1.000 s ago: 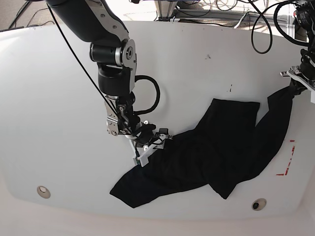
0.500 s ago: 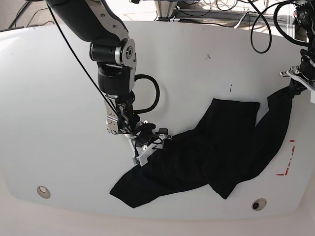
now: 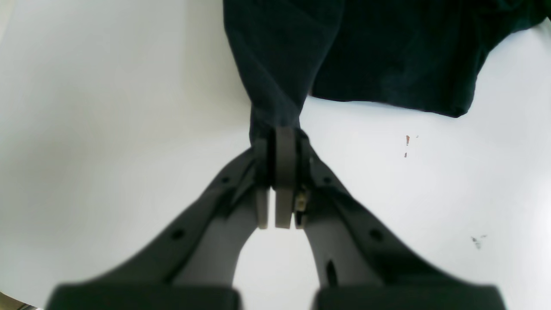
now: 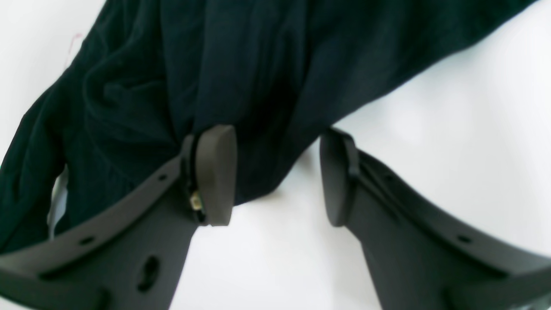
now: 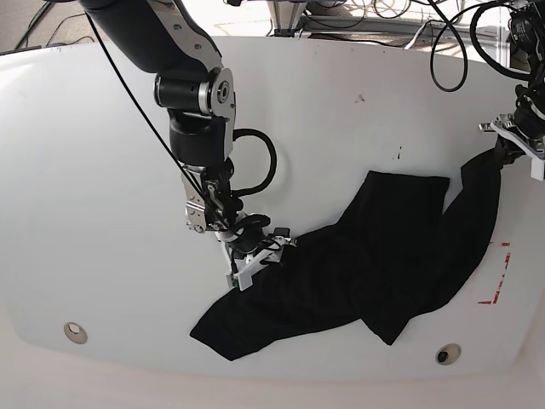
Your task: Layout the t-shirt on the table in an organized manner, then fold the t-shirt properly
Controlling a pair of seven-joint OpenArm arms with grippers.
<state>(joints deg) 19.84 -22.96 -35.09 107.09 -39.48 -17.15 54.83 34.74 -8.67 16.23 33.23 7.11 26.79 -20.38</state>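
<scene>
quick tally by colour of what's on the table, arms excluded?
Black: 1, the t-shirt
White: 1, the table itself
Red: 1, the tape mark
Round holes in the table: 2
Total: 5

t-shirt cut off at top edge, pinched corner hidden between jaws
</scene>
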